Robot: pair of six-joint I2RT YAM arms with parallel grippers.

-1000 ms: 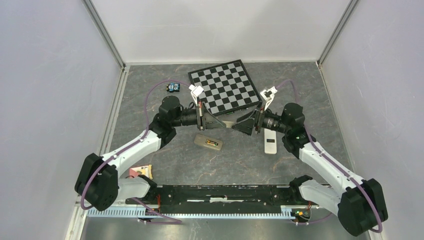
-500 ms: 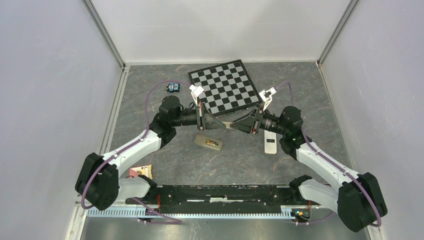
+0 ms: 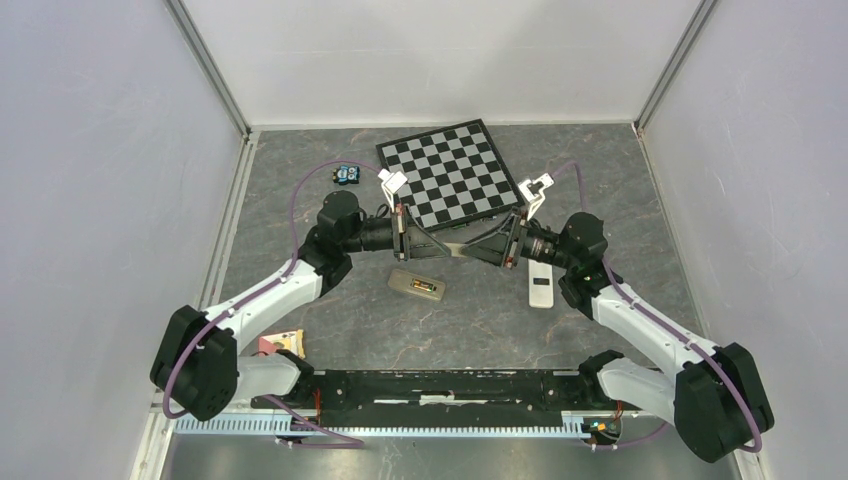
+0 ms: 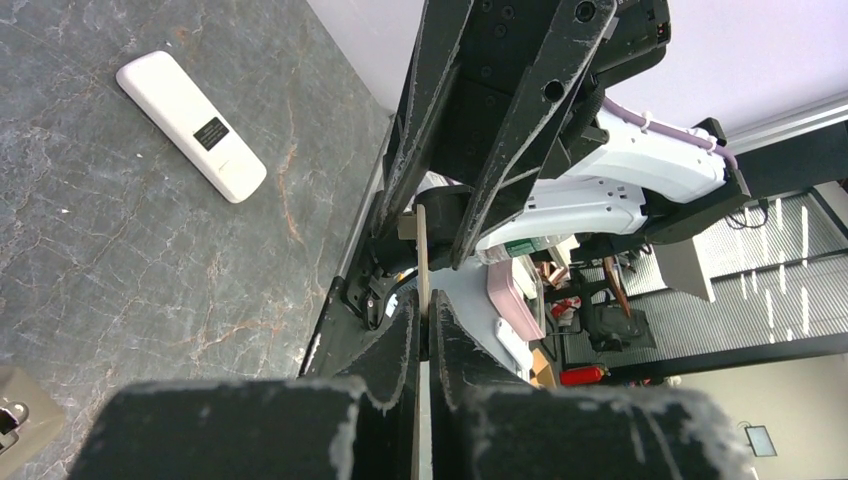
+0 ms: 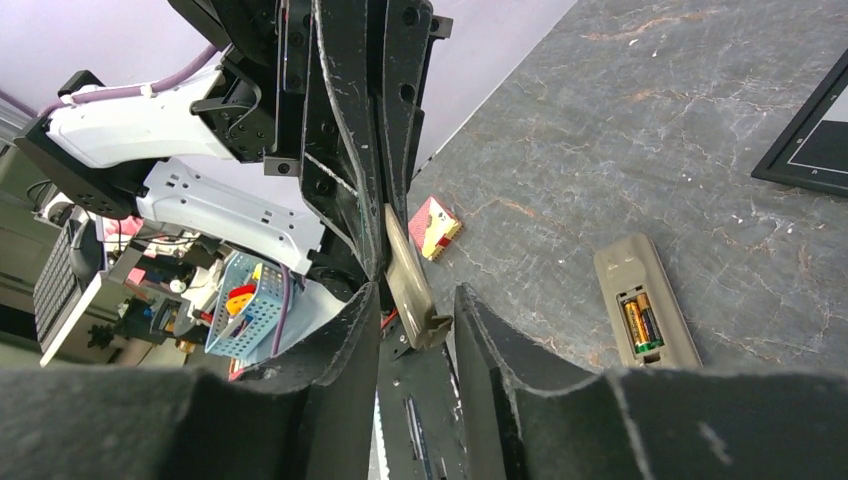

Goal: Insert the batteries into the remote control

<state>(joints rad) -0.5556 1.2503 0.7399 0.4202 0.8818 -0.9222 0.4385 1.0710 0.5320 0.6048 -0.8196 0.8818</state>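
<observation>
Cover (image 5: pixel 402 258) pinched in left end effector (image 4: pixel 422 312), right end effector (image 5: pixel 415 293) astride it, grip unclear; chessboard (image 3: pixel 450 175) behind.

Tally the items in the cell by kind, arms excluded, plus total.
batteries: 2
remote: 1
tan cover: 1
white slab: 1
checkerboard: 1
red box: 1
blue gadget: 1
total: 8

The table (image 3: pixel 480 320) looks like matt grey stone with pale veins. The remote control (image 5: pixel 640 265) and thin cover (image 4: pixel 421 260) are dull tan plastic. The batteries (image 5: pixel 640 322) shine. The white slab (image 4: pixel 170 100) is smooth plastic. The black fingers (image 5: pixel 330 400) look scratched.
</observation>
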